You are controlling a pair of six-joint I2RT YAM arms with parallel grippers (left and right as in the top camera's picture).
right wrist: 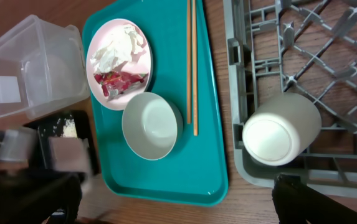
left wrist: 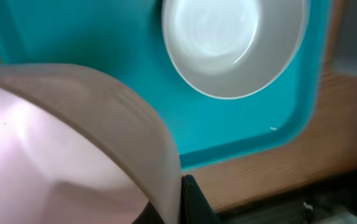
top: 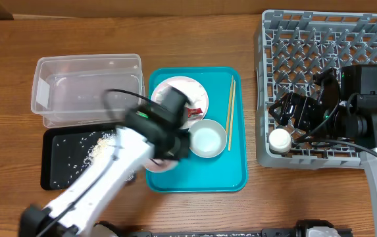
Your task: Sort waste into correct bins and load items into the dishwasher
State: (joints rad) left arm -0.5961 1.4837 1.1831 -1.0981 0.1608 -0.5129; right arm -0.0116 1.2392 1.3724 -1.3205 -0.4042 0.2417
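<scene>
**Left gripper.** The left gripper [top: 170, 148] is clenched on the rim of a pale plate [left wrist: 72, 137]. In the left wrist view one dark finger [left wrist: 194, 202] sits against the outer edge of that rim. The held plate is tilted and hangs over the near-left part of the teal tray [top: 234, 178]. The left arm appears blurred in the overhead view.

**Right gripper.** The right gripper [top: 292, 118] is released, with its jaws spread wide and nothing between them. It hangs over the near-left part of the grey dish rack [top: 326, 52], just beside the white cup [right wrist: 281, 127].

**Items.**
- White cup: inside the rack, in the near-left corner, upside down with its closed base towards the right wrist camera.
- Second plate [right wrist: 142, 37]: flat on the far-left part of the teal tray.
- Pale bowl [right wrist: 152, 126]: upright and empty on the teal tray, touching or almost touching the near edge of the second plate.
- Chopsticks [right wrist: 192, 62]: side by side on the right part of the teal tray, running far to near, right of the plate and bowl.

**Waste.**
- Crumpled white tissue [right wrist: 117, 46]: on the second plate, far side.
- Red snack wrapper [right wrist: 122, 82]: on the same plate, near side, touching the tissue.
- Rice grains [top: 102, 148]: heaped at the far-right part of the black tray [top: 60, 174], with loose grains scattered across it.

**Bins.** The clear tub [top: 86, 89] stands left of the teal tray, far side. The black tray lies just near of it.
</scene>
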